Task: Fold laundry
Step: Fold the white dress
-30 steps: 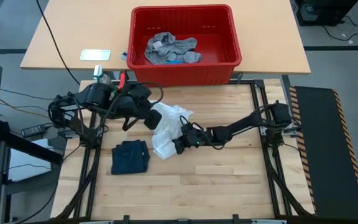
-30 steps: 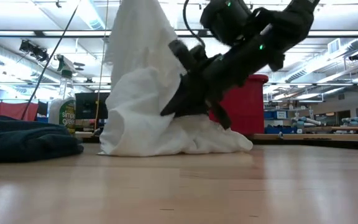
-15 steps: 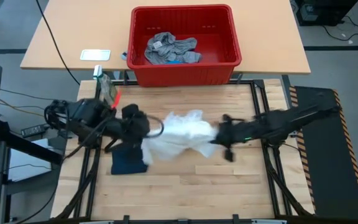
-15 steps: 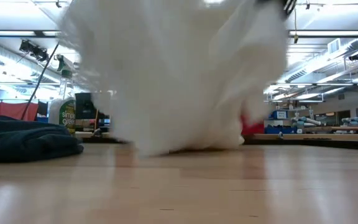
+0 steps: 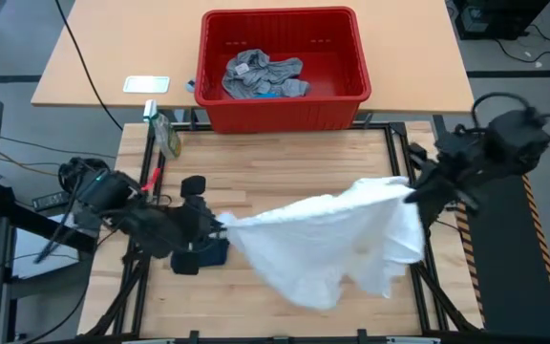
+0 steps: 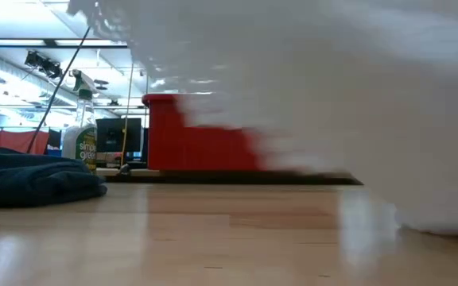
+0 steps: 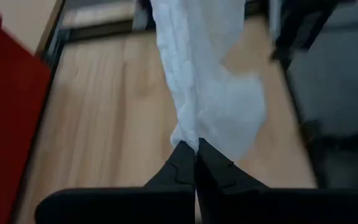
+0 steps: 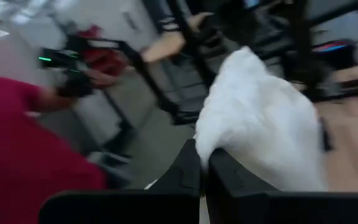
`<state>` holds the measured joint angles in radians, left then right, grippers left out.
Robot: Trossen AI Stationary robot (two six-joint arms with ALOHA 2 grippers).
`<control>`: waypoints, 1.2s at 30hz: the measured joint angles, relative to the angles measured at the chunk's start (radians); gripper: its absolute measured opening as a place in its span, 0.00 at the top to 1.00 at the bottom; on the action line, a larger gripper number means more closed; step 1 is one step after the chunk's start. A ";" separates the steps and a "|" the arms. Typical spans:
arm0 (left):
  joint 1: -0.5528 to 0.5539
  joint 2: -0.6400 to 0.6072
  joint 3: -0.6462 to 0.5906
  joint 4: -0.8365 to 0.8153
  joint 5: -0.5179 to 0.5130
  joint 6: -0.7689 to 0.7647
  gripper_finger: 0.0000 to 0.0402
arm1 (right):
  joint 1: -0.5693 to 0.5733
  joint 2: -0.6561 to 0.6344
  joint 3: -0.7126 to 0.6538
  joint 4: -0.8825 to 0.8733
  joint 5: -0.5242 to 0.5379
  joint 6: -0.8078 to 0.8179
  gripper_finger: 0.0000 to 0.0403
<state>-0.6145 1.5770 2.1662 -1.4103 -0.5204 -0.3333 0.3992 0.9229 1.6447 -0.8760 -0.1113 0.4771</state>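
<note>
A white garment (image 5: 327,239) hangs spread in the air between my two grippers, above the wooden table (image 5: 285,158). My left gripper (image 5: 220,225) is shut on its left end and my right gripper (image 5: 411,196) is shut on its right end, above the rail at the table's right side. In the low view the white garment (image 6: 332,95) fills the top and right; whether its lowest part touches the table I cannot tell. A folded navy garment (image 5: 208,256) lies flat on the table under my left gripper. Grey garments (image 5: 261,75) lie in the red basket (image 5: 347,100). My left gripper pinches a bunched end of the white garment (image 7: 190,134) between its two fingertips, coming from the table's left and slanting down. The cloth runs away from the fingers as a drawn, creased band. My right gripper pinches a gathered corner of the white garment (image 8: 219,140) between its two fingers, held nearly level from the table's right side. The cloth bulges out past the fingertips and hangs below them.
A spray bottle (image 5: 165,134) stands at the table's far left corner, and the spray bottle (image 6: 82,139) also shows in the low view behind the navy garment (image 6: 30,181). A white flat object (image 5: 147,84) lies on the far desk. Black frame rails (image 5: 404,162) edge the table.
My right gripper has risen and swung toward the table's right edge, pulling its end of the white garment along. My left gripper has moved toward the near left with the other end. The garment, hanging from my left gripper with its lower part on the table before, is lifted and spread out between them.
</note>
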 joint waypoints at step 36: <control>-0.053 -0.094 -0.001 0.395 -0.021 0.029 1.00 | -0.010 0.116 0.091 -0.364 -0.281 0.065 0.98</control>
<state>-0.6674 1.4827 2.1654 -1.0154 -0.5419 -0.3042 0.3891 1.0386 1.7359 -1.2403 -0.3921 0.5424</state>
